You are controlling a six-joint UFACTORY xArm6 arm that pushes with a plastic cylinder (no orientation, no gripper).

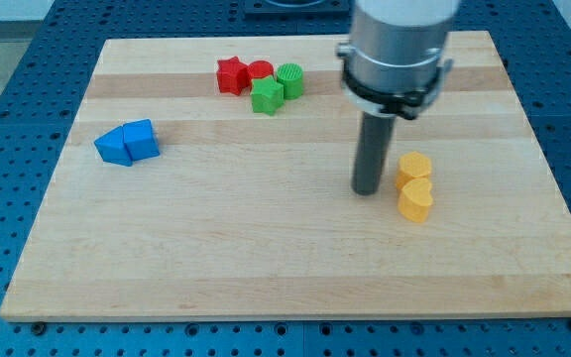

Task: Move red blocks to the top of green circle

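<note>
A red star block (231, 75) and a red round block (259, 70) sit side by side near the view's top, left of centre. The green circle block (289, 78) touches the red round block on its right. A green star-like block (267, 95) lies just below them. My tip (368, 189) rests on the board well to the lower right of this cluster, just left of two yellow blocks. It touches no block.
Two yellow blocks (414, 185) lie one behind the other right of my tip. Two blue blocks (128, 142) sit together at the view's left. The wooden board (266, 258) is ringed by a blue perforated surface.
</note>
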